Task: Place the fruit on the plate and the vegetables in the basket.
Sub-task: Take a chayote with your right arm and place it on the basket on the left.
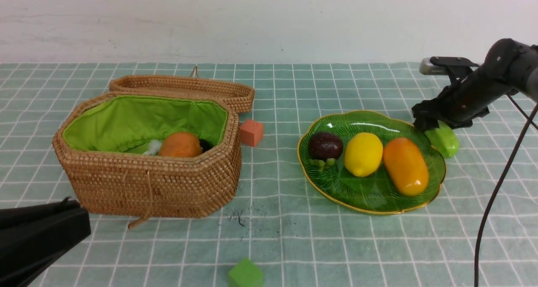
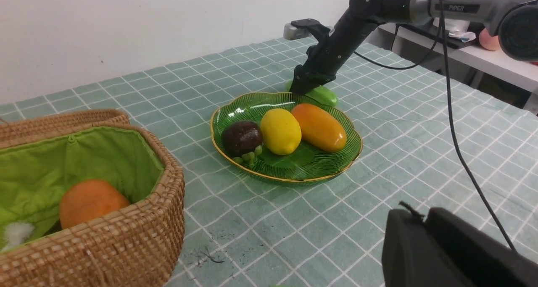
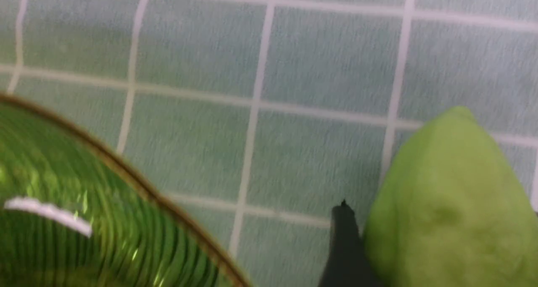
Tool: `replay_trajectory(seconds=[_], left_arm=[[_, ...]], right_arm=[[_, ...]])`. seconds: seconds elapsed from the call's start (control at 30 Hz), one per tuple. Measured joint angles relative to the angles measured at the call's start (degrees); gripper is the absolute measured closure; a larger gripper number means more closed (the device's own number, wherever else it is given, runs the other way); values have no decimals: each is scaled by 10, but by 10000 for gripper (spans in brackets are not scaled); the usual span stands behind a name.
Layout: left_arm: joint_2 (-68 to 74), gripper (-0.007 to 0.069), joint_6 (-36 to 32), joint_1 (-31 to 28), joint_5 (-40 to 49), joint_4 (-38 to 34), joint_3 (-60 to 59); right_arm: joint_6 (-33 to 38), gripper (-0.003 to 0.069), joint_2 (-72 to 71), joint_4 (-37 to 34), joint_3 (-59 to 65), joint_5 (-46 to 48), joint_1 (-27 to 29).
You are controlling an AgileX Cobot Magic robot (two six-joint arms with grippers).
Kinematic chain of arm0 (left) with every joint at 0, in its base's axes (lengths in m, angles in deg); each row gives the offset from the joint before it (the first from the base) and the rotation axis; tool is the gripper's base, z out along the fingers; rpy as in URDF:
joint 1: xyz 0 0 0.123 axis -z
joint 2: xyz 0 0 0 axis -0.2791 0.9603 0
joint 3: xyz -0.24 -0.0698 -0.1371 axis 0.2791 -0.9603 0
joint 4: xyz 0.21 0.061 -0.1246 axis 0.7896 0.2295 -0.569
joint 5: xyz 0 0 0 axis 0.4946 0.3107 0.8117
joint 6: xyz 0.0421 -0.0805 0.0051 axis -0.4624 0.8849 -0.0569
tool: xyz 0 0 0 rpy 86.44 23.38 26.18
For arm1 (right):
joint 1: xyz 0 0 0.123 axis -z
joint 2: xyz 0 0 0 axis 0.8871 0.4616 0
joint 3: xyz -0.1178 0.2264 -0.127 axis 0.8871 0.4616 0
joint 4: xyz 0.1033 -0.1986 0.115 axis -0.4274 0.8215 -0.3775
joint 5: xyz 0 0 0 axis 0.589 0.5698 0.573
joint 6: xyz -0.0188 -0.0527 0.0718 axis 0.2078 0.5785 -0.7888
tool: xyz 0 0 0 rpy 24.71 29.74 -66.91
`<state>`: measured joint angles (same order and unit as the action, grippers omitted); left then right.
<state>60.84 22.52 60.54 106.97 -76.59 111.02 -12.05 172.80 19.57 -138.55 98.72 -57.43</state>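
The green plate (image 1: 370, 118) holds the fruit: a dark-purple mangosteen (image 1: 325, 145), a yellow lemon (image 1: 363, 154) and an orange-yellow mango (image 1: 405, 166). A light-green gourd (image 1: 443, 140) lies on the cloth just beyond the plate's right rim. My right gripper (image 1: 428, 125) is down over its far part, and in the right wrist view one dark finger (image 3: 342, 236) presses against the gourd (image 3: 449, 203), which fills the jaws. The wicker basket (image 1: 147, 186) stands open at the left with a brown-orange potato (image 1: 180, 145) inside. My left gripper (image 1: 77, 209) is shut and empty at the near left.
An orange-red cube (image 1: 251, 132) sits by the basket's right side, and a green cube (image 1: 245, 274) lies at the front edge. The basket lid (image 1: 185, 87) lies open behind the basket. The right arm's cable (image 1: 496, 194) hangs at the right.
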Motion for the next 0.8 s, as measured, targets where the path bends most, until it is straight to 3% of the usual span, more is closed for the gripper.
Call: replay_trajectory(seconds=[0.43, 0.57, 0.8], left_arm=[[0, 575, 0, 0, 0, 16, 0], [0, 575, 1, 0, 0, 16, 0], [0, 575, 1, 0, 5, 16, 0]], right_arm=[[-44, 232, -158, -9, 1, 172, -3], [-49, 232, -197, -8, 6, 188, -13], [-59, 232, -307, -4, 136, 189, -63]])
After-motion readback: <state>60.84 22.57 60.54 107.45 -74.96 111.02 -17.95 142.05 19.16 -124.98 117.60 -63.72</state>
